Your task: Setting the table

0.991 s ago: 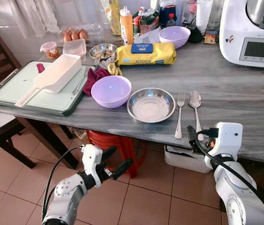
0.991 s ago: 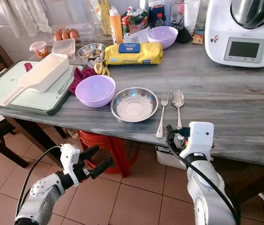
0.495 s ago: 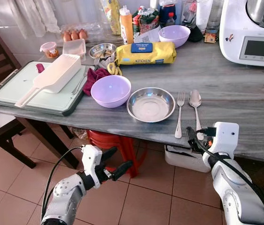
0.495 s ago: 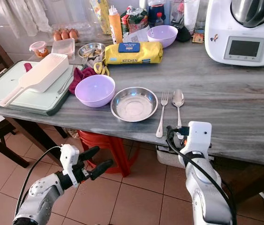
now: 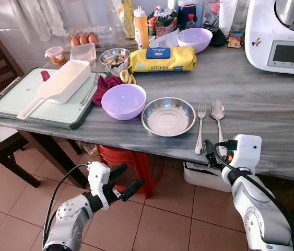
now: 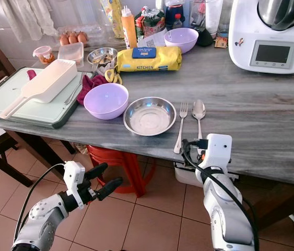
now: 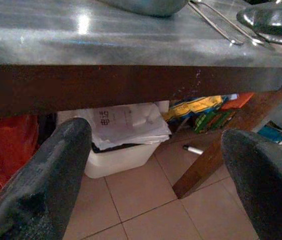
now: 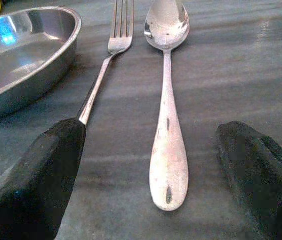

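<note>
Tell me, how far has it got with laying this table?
Looks mostly laid: a steel plate sits near the table's edge with a fork and spoon side by side to its right. The right claw is open at the spoon's handle, holding nothing; the left claw hangs below the table. What remains isn't clear.

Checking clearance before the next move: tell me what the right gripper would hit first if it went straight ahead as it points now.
Probably the spoon: its handle lies between the open fingers of the right gripper, pointing straight at it. The fork runs by one finger.
</note>
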`<state>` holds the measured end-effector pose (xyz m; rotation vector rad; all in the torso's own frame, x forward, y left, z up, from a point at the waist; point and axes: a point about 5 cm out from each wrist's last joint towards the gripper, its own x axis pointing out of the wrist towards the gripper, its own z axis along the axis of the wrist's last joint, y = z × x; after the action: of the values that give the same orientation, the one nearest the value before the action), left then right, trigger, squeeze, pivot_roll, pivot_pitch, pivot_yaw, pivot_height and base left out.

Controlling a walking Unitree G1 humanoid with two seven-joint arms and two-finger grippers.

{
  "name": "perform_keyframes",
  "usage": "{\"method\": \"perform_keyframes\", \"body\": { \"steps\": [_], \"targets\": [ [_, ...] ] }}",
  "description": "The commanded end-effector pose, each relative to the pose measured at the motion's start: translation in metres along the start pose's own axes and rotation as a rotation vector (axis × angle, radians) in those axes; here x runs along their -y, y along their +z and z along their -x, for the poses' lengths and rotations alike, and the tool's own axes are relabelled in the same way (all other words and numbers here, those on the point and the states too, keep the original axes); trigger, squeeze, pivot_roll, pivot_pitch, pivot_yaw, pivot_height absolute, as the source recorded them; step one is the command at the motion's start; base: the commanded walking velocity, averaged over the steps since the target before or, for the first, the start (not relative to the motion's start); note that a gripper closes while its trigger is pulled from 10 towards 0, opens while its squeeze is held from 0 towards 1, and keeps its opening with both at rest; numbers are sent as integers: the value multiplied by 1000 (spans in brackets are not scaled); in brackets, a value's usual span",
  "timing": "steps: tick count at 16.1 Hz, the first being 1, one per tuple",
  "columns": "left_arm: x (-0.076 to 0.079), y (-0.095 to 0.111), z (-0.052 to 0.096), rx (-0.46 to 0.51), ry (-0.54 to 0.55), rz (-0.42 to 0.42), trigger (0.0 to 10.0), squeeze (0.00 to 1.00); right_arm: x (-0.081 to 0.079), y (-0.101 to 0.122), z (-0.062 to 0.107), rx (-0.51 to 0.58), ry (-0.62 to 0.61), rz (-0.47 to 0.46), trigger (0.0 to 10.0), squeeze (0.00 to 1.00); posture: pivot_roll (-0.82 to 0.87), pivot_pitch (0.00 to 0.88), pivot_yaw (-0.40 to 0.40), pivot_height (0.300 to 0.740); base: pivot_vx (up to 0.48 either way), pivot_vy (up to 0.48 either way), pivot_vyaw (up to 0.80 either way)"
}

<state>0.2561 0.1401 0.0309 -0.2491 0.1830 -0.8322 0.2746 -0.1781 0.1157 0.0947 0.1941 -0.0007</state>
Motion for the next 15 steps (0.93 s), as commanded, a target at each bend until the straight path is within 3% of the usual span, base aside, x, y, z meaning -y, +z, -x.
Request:
{"method": "perform_keyframes", "body": {
  "steps": [1,15],
  "targets": [
    [-5,0,5,-8,9,-10,10000,0,-5,-6,0,-22,22,-20,10000,0,-96,103,145,740,0,0,0],
    [-8,-4,6,-16,14,-11,10000,0,-25,-5,-1,-15,126,-54,10000,0,-93,103,147,740,0,0,0]
  ]
}}
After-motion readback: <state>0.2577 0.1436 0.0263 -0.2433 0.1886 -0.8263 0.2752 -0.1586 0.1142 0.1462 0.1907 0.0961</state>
